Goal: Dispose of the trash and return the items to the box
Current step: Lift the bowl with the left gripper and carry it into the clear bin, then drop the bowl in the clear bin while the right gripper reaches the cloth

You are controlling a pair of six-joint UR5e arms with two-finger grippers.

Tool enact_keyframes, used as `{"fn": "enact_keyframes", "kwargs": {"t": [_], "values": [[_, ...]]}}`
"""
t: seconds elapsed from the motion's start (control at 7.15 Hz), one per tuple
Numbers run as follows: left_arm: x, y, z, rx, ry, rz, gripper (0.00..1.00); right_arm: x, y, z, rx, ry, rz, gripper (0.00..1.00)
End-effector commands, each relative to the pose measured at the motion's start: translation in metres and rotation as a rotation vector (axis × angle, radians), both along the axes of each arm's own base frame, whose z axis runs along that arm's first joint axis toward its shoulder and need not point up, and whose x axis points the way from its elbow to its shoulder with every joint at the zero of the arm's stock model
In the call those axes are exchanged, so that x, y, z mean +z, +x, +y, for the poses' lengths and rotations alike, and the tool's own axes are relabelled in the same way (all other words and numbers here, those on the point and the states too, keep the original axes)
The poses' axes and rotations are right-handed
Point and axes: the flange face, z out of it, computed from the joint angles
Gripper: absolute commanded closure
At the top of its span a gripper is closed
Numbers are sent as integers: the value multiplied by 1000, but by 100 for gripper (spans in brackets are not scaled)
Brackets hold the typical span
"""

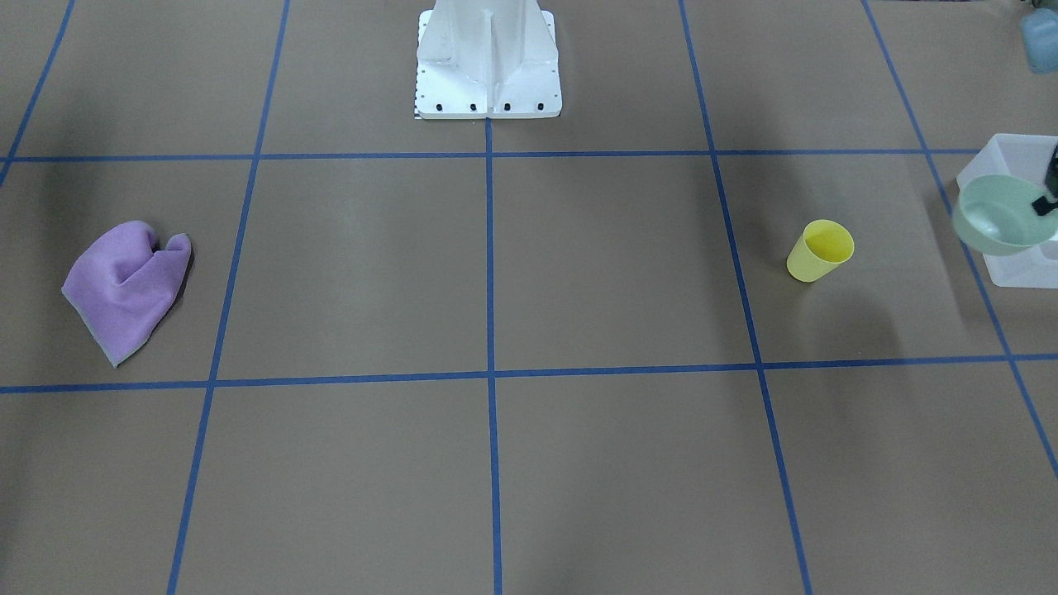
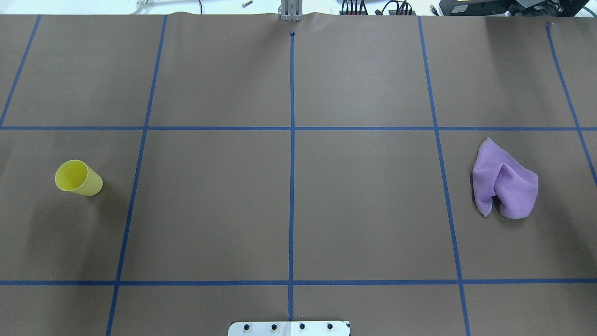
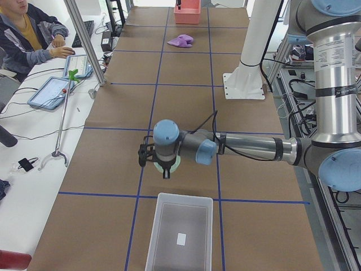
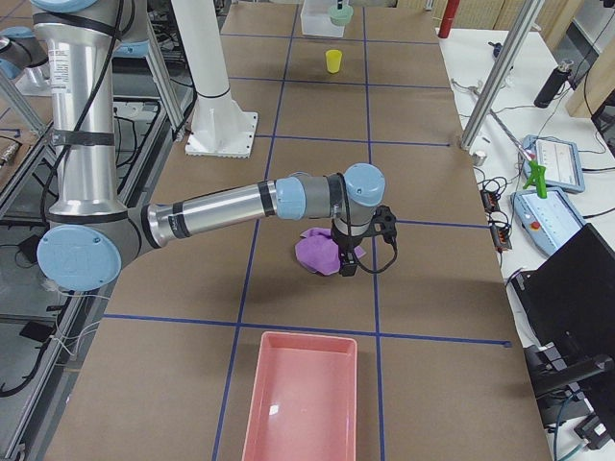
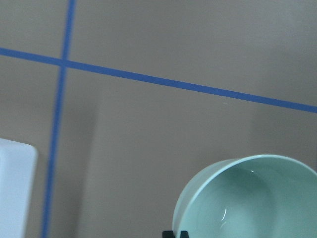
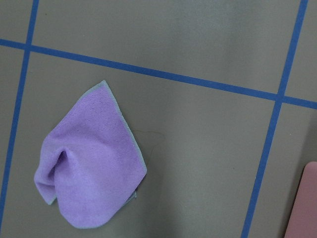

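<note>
My left gripper (image 1: 1043,204) is shut on the rim of the pale mint-green bowl (image 1: 996,216) and holds it above the table, at the near edge of the frosted box (image 1: 1018,161). The left wrist view shows the bowl (image 5: 247,198) with a black fingertip (image 5: 176,233) at its rim and a corner of the box (image 5: 15,188). In the exterior left view the bowl (image 3: 171,164) hangs just short of the box (image 3: 180,237). My right gripper (image 4: 346,261) hovers over a purple cloth (image 4: 313,252); I cannot tell whether it is open.
A yellow cup (image 1: 820,250) stands on the left side of the table, near the box. The purple cloth (image 2: 503,186) lies crumpled on the right side. A pink tray (image 4: 303,403) sits at the table's right end. Blue tape lines grid the brown table.
</note>
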Motion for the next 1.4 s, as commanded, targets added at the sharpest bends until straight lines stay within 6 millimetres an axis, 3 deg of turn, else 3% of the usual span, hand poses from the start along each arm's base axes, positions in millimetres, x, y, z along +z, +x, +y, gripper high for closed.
{"fn": "enact_keyframes", "kwargs": {"t": [0.0, 0.14, 0.28, 0.42, 0.56, 0.84, 0.98, 1.12, 1.26], "values": [[111, -84, 18, 69, 103, 29, 100, -6, -31, -3, 63, -27, 5, 0], [142, -83, 31, 105, 92, 32, 100, -7, -47, 0, 74, -34, 12, 0], [155, -82, 39, 115, 81, 36, 100, -8, -53, 1, 70, -36, 9, 0], [161, -81, 45, 117, 74, 40, 100, -8, -63, 2, 54, -36, 13, 0], [174, -78, 64, 124, 53, 46, 100, -5, -72, 2, 45, -28, 51, 0], [188, -76, 68, 125, 28, 50, 100, -9, -106, 3, 24, -28, 85, 0], [190, -77, 69, 125, 38, 45, 97, 2, -127, 2, 20, -24, 71, 0], [196, -77, 66, 124, 47, 41, 87, 24, -150, -4, 53, -11, 32, 0], [196, -77, 64, 124, 47, 41, 82, 31, -179, -1, 101, -37, -14, 0]]}}
